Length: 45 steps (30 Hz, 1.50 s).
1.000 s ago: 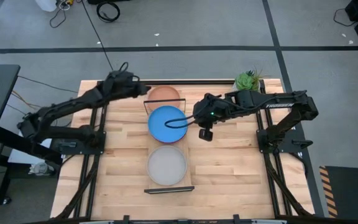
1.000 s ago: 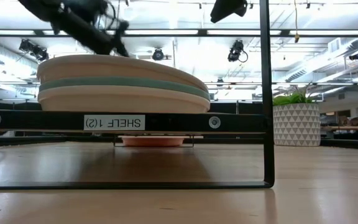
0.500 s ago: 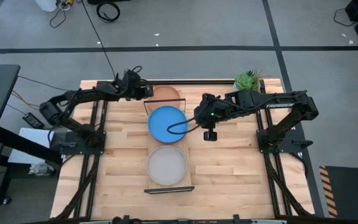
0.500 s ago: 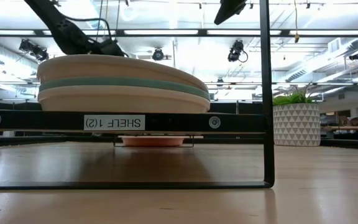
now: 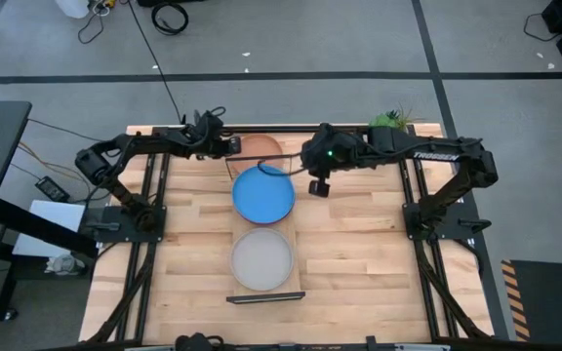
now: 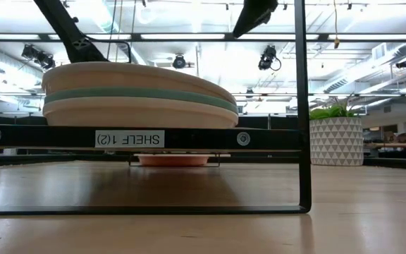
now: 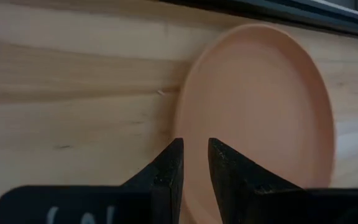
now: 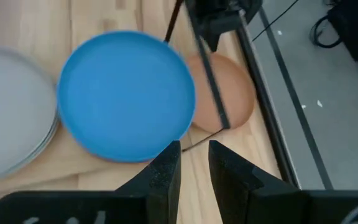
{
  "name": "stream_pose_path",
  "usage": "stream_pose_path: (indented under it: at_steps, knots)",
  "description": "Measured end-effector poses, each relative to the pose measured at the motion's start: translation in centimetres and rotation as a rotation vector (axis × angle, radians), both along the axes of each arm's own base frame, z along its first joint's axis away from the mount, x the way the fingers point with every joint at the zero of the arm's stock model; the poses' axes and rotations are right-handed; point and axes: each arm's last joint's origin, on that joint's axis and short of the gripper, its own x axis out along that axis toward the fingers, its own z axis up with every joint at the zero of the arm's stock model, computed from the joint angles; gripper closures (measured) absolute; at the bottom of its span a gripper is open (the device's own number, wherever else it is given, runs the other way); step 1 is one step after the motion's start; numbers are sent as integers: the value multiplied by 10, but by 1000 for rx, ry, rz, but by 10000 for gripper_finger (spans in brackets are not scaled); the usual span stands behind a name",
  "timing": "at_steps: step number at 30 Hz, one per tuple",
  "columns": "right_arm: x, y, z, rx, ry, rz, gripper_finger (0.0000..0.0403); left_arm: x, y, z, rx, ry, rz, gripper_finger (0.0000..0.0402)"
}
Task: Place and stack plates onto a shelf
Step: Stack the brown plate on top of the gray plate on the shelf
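Note:
The terracotta plate [image 5: 259, 147] [image 7: 260, 118] lies flat on the table at the far edge, just beyond the shelf [image 5: 296, 255]. On the shelf board, the bright blue plate [image 5: 263, 195] [image 8: 126, 96] rests at the far half. The grey plate [image 5: 261, 258] tops a stack [image 6: 139, 95] at the near half. My left gripper [image 5: 224, 144] [image 7: 195, 149] hovers over the terracotta plate's left rim, its fingers shut to a narrow slit. My right gripper [image 5: 318, 185] [image 8: 194, 152] hangs right of the blue plate, above the table, also shut and holding nothing.
A small potted plant [image 5: 388, 125] [image 6: 337, 137] stands at the far right corner. The shelf's black wire frame ends [image 5: 261, 297] [image 6: 302, 106] rise at both short sides, one of them between the terracotta and blue plates. Bare wood lies to the left and right of the shelf.
My left gripper has come down and moved slightly right, closing in on the terracotta plate's left rim. My right gripper has drawn back from the blue plate's right edge toward the table's far edge. The blue plate has stayed where it was on the shelf.

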Motion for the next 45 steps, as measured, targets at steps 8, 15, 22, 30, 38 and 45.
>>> stream_pose_path:
  at_steps: [8, 15, 22, 30, 38, 45]
  knots:
    - [4, -13, 5, 31, -84, -10, 314, 4, -4, 0, 38, 41, 3, 322]
    - [5, -16, 7, 32, -110, -15, 314, 13, -13, -10, 64, 127, -43, 322]
    - [6, -15, 7, 50, -118, -6, 314, 15, -12, -26, 21, 156, -55, 324]
    - [6, -15, 7, 70, -126, -22, 314, 14, -11, -26, 10, 139, -85, 387]
    - [6, -15, 7, 67, -124, -18, 314, 2, 8, -7, 32, -25, 20, 387]
    - [6, -15, 7, 65, -123, -16, 314, -24, 27, 43, 170, -232, 131, 387]
